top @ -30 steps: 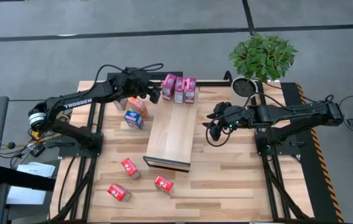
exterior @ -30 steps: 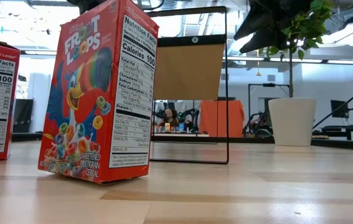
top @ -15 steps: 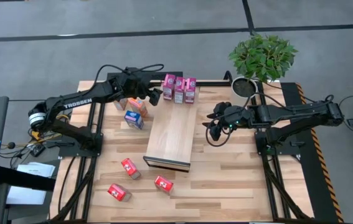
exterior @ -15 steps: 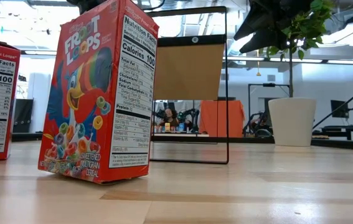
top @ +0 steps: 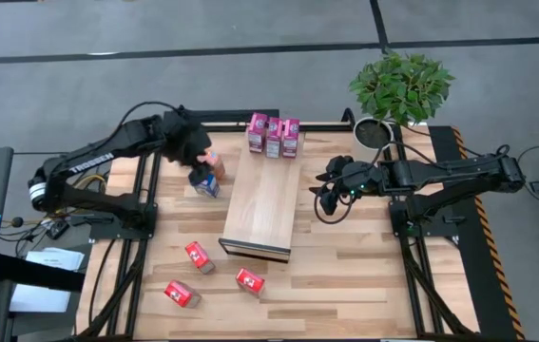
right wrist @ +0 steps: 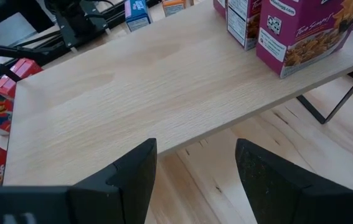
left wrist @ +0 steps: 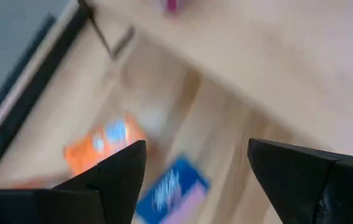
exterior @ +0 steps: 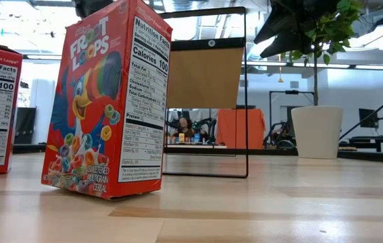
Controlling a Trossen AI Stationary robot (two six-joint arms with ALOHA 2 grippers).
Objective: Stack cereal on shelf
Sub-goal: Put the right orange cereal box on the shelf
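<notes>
Hovering left gripper [left wrist: 192, 174], jaws spread, above blue cereal box [left wrist: 170, 190], beside orange one [left wrist: 101, 144]

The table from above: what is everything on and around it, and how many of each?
Magenta cereal boxes: three, standing in a row at the shelf's far end.
Red cereal boxes: three, on the table near the shelf's dark end.
Orange cereal boxes: two, left of the shelf.
Blue cereal box: one, beside an orange one.
Shelf: one, pale wood, mid-table.
Potted plant: one, green, at the far right corner.
Left tool: dark, open, over the orange and blue boxes.
Right tool: dark, open, empty, hovering right of the shelf.
</notes>
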